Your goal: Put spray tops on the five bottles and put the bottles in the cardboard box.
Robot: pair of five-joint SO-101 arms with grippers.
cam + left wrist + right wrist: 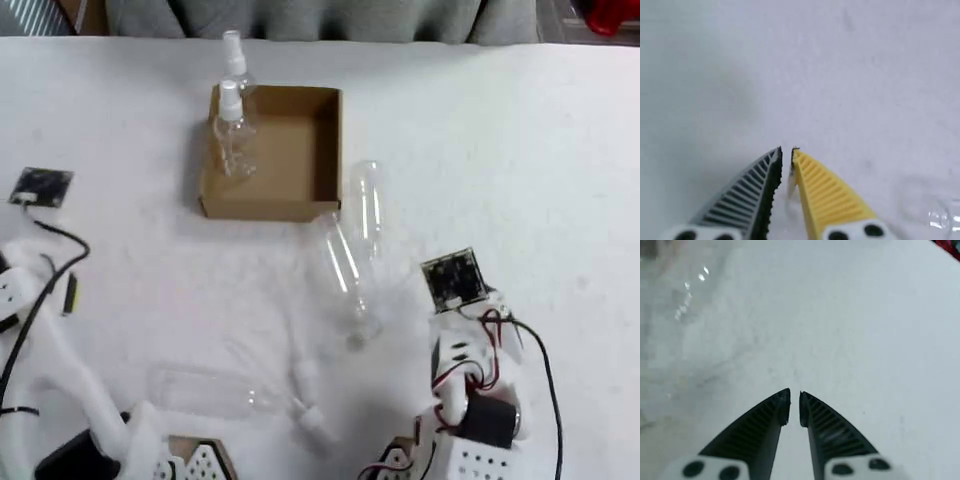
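Cardboard box: open at the top, on the far half of the white table.
First capped bottle: clear, spray top on, standing inside the box against its left wall.
Second capped bottle: clear, spray top on, upright at the box's far left corner. I cannot tell whether it is inside or just behind the wall.
Far bare bottle: clear, no top, lying on the cloth just beside the box's right wall.
Middle bare bottle: clear, no top, lying at an angle with its far end against the far bare bottle and its neck towards the near edge.
Near bare bottle: clear, lying flat near the left arm, neck pointing right.
Loose spray tops: one between the middle and near bare bottles, another just beside the near bare bottle's neck.
Left gripper: one grey finger and one yellow, tips drawn together with nothing between them, above bare cloth.
Right gripper: two black fingers, tips all but meeting, nothing held, above bare cloth.
Right arm: at the near edge, well apart from the box.
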